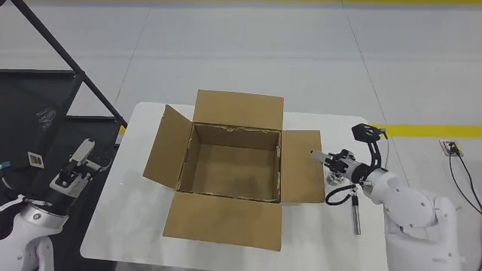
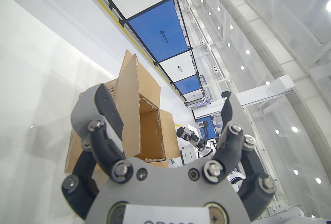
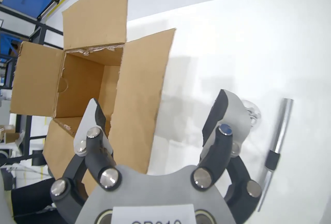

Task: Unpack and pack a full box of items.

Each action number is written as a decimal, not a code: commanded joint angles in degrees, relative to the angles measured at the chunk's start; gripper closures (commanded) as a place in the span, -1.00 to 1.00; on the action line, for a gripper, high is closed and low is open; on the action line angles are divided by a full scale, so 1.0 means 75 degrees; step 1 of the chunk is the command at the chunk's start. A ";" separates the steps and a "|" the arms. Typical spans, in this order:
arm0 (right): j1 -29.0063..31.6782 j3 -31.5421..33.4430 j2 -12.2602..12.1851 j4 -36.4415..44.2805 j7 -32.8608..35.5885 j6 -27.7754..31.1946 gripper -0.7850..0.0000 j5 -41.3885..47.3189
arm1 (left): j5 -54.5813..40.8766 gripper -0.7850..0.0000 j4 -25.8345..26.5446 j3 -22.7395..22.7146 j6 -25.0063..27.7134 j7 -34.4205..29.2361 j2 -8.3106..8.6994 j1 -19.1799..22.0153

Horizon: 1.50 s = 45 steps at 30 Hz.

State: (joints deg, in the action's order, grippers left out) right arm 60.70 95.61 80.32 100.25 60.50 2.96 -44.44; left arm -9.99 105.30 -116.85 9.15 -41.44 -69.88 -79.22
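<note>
An open cardboard box point(image 1: 233, 169) stands in the middle of the white table point(image 1: 124, 218) with all its flaps folded out, and its inside looks bare. My left gripper point(image 1: 85, 155) sits off the table's left edge, open and holding nothing point(image 2: 165, 95), and it faces the box point(image 2: 150, 129). My right gripper point(image 1: 329, 173) is open at the box's right flap point(image 3: 139, 106), nothing between its fingers point(image 3: 157, 99). A silver rod with a black band point(image 1: 355, 218) point(image 3: 280, 129) lies on the table beside the right gripper. A small shiny round object point(image 3: 253, 112) shows behind one right finger.
A black metal frame point(image 1: 68, 64) with dark fabric point(image 1: 38, 113) stands left of the table. A cable point(image 1: 459, 181) runs along the floor at the right. Bare tabletop lies to the left of the box and in front of it.
</note>
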 commanded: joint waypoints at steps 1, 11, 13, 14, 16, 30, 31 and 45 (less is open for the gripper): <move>-0.0298 -0.0147 -0.0026 -0.0367 0.0084 0.0002 -1.00 -0.0069 | 0.0000 -1.00 0.0000 0.0000 0.0000 0.0000 0.0000 0.0000; -0.1013 -0.0892 -0.0102 -0.1229 0.0451 0.0117 -1.00 0.0236 | 0.0000 -1.00 0.0000 0.0000 0.0000 0.0000 0.0000 0.0000; -0.1047 -0.1058 -0.0111 -0.1186 0.0458 0.0060 -1.00 0.0200 | 0.0000 -1.00 0.0000 0.0000 0.0000 0.0000 0.0000 0.0000; -0.1049 -0.1136 -0.0116 -0.1150 0.0459 0.0036 -1.00 0.0183 | 0.0000 -1.00 0.0000 0.0000 0.0000 0.0000 0.0000 0.0000; -0.1053 -0.1257 -0.0128 -0.1066 0.0449 -0.0043 -1.00 0.0148 | 0.0000 -1.00 0.0000 0.0000 0.0000 0.0000 0.0000 0.0000; -0.0537 -0.1147 -0.0323 -0.0027 -0.0027 -0.1249 -1.00 -0.1217 | 0.0000 -1.00 0.0000 0.0000 0.0000 0.0000 0.0000 0.0000; -0.0382 -0.1023 -0.0353 0.0199 -0.0001 -0.1440 -1.00 -0.1488 | 0.0000 -1.00 0.0000 0.0000 0.0000 0.0000 0.0000 0.0000; -0.0563 -0.1186 -0.0518 -0.1176 0.1483 -0.2519 -1.00 -0.3968 | 0.0000 -1.00 0.0000 0.0000 0.0000 0.0000 0.0000 0.0000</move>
State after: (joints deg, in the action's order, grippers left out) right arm 57.07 86.88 76.42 93.16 71.68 -16.14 -74.60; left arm -9.99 105.30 -116.85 9.15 -41.44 -69.88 -79.22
